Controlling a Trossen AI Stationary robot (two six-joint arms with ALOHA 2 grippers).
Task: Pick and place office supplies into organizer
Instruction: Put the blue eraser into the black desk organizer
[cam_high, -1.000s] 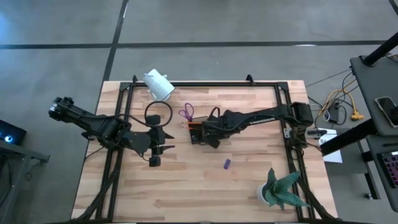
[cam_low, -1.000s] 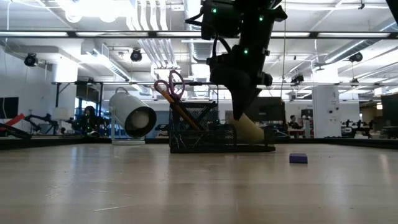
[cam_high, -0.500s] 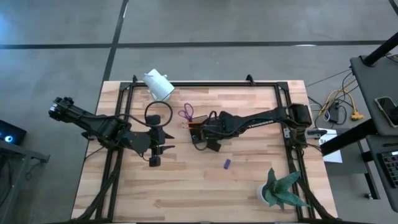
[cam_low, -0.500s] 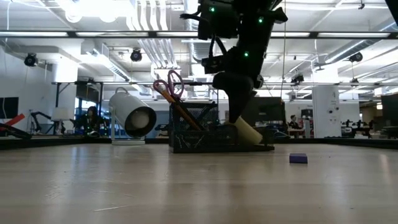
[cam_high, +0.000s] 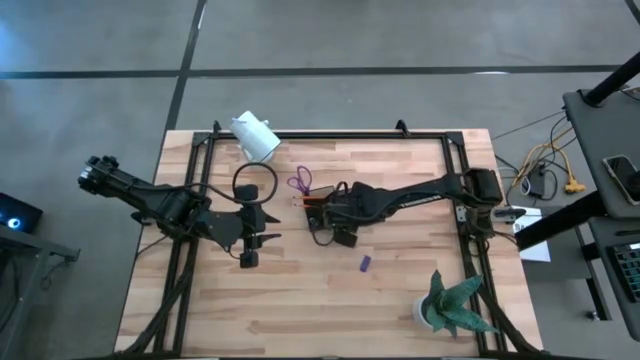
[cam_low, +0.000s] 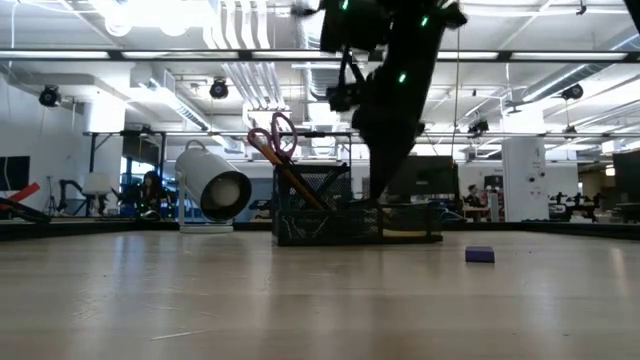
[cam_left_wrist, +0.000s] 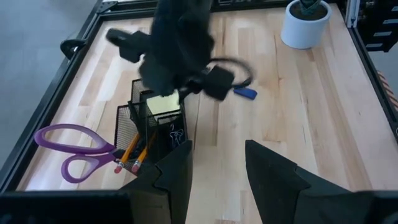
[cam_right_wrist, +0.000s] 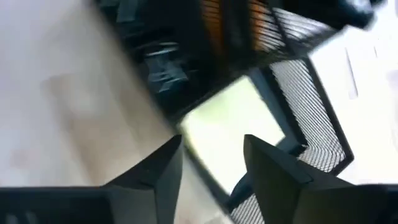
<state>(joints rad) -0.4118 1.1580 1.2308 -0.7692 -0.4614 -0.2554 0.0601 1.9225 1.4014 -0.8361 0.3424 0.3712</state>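
The right gripper (cam_right_wrist: 208, 165) is held low over the organizer (cam_high: 318, 210), its two dark fingers parted with nothing between them; the yellow sticky-note pad (cam_right_wrist: 233, 127) is seen just beyond the fingertips, lying flat in the organizer's low mesh compartment. From this the release step for the pad is judged to be in hand, or just completed, though the blurred wrist view leaves it uncertain whether the pad is fully settled on the bottom. In the organizer's taller compartment the purple-handled scissors (cam_left_wrist: 74, 149) and orange pencils (cam_left_wrist: 134, 152) are stood at a tilt, handles outward. A small purple piece (cam_high: 365, 264) is left on the table (cam_high: 300, 310), well apart from the organizer, toward the potted plant (cam_high: 450, 305). The next move is judged to call for a straight lift clear of the mesh walls, then a reach to that piece. The left gripper (cam_left_wrist: 217, 165) waits part-open and empty, to the organizer's left, beside the white cylindrical lamp's (cam_high: 255, 136) side of the table.
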